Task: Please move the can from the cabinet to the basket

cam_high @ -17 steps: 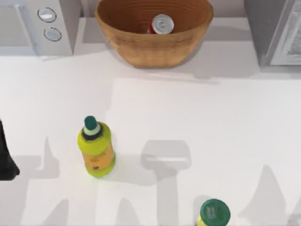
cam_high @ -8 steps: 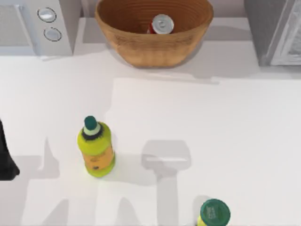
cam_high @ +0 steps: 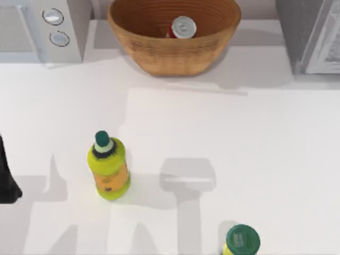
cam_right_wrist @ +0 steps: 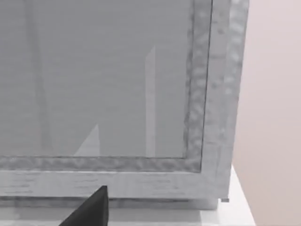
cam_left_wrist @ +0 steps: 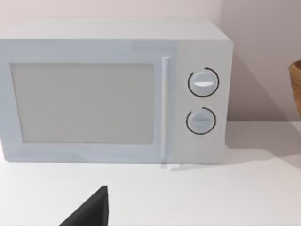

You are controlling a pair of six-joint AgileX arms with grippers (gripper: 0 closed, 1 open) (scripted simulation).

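Observation:
The red can (cam_high: 182, 27) with its silver top stands upright inside the tan woven basket (cam_high: 159, 56) at the back middle of the table. No gripper is near it. The grey cabinet (cam_high: 297, 32) stands at the back right, and its pale white-framed door (cam_right_wrist: 117, 84) faces the right wrist camera from close by. My left arm (cam_high: 5, 178) is parked at the table's left edge. A dark part of my left gripper (cam_left_wrist: 89, 212) points toward the microwave, and a dark part of my right gripper (cam_right_wrist: 89, 209) points toward the cabinet.
A white microwave (cam_high: 42, 26) with two round knobs stands at the back left. One yellow-green bottle (cam_high: 108, 167) with a dark green cap stands left of centre. A second bottle (cam_high: 241, 240) stands at the front edge, right of centre.

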